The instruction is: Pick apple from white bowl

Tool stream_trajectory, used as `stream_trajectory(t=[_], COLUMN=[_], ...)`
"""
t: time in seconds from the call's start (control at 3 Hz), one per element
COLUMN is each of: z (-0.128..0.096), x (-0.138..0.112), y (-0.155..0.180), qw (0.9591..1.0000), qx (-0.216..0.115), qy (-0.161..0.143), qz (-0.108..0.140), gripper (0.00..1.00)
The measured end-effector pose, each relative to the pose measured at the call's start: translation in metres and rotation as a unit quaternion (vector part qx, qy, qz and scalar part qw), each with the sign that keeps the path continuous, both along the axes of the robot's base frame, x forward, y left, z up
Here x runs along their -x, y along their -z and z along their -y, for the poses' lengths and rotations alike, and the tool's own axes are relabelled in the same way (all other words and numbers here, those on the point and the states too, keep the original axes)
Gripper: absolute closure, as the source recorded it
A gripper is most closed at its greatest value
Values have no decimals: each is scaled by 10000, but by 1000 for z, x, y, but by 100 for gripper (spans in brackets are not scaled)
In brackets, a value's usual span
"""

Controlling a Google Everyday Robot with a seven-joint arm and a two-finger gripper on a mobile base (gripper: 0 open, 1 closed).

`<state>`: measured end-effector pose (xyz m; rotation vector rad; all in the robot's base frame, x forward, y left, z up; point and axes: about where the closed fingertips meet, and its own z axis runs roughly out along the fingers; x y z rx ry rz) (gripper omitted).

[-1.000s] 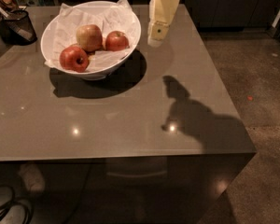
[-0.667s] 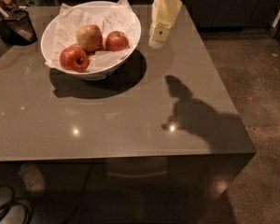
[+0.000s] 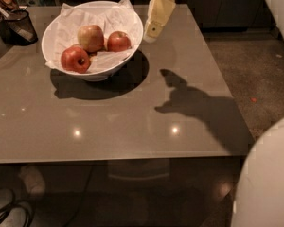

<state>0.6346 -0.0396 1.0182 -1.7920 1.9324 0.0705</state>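
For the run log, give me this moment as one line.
gripper: beside white bowl, above table | apple: in bowl, untouched | grasp: not yet

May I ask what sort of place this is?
Probably an office kitchen or break area: a grey table with a white bowl of apples, dark cabinets behind. The gripper hovers beside the bowl's rim.

Gripper (image 3: 151,34) just beside white bowl (image 3: 97,74), apple (image 3: 119,41) inside

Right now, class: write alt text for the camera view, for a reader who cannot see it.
The pale gripper hovers beside a wide glossy white bowl on a grey table. Inside lie a small evenly red apple, a yellowish-tan apple and a deeper-red apple.
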Motion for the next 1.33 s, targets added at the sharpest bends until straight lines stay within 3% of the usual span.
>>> stream_trajectory(t=[1.0,1.33], z=[-32,-46], x=[-29,-36], y=[4,4], qw=[9992,9986], qx=[-234,-259], qy=[-297,-440], qz=[-135,-130], gripper=[8,20])
